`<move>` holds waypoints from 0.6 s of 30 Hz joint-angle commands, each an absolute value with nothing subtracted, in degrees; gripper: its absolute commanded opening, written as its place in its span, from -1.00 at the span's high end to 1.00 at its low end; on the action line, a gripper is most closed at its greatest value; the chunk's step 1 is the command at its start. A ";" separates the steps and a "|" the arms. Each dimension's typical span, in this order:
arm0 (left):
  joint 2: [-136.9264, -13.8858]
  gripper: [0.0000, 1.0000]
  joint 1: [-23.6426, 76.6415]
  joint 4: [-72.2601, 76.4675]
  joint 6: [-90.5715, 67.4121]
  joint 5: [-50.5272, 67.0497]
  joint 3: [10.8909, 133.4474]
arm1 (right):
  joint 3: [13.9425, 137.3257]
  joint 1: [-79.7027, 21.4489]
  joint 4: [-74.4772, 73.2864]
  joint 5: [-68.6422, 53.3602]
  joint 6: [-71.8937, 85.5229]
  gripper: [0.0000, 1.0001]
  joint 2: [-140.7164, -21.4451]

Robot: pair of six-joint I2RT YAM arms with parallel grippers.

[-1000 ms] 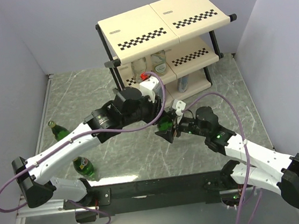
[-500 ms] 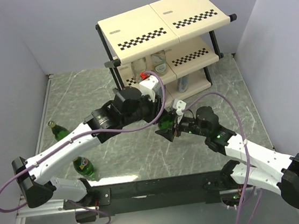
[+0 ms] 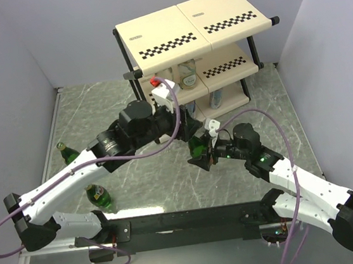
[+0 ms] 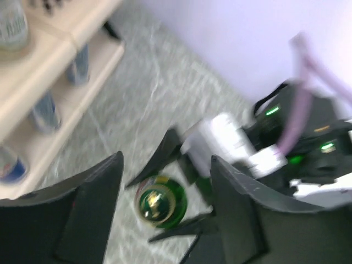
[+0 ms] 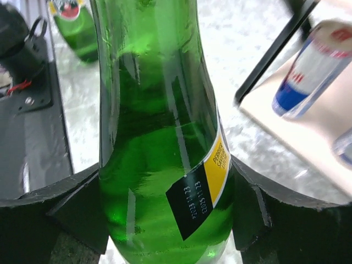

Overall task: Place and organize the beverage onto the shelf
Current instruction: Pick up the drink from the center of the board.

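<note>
Green bottle [image 5: 159,137], yellow label print unreadable: stands clamped in right gripper [image 5: 165,206], under wide-spread left gripper [image 4: 165,212], near shelf [image 3: 189,22] at table [image 3: 97,109] far edge.

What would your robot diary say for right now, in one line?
left end effector: open, over green bottle | right end effector: shut on green bottle | green bottle: upright, in front of shelf

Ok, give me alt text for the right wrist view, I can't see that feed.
A green bottle with a yellow-and-black label fills the frame, gripped between two black jaws. Behind it to the right a silver-and-blue can stands on the cream shelf; a second green bottle shows at top left.
</note>
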State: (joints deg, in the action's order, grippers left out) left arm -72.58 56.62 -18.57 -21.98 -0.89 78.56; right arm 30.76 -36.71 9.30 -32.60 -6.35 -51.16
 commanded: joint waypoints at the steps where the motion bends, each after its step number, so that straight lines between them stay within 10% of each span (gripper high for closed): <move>1: -70.22 -0.44 57.22 -11.25 -23.20 0.18 80.07 | 35.24 -36.30 11.96 -35.59 -7.12 1.00 -49.22; 18: -61.09 -0.90 57.13 -12.92 -16.18 -10.11 82.10 | 38.32 -26.73 6.77 -38.41 -5.71 1.00 -46.50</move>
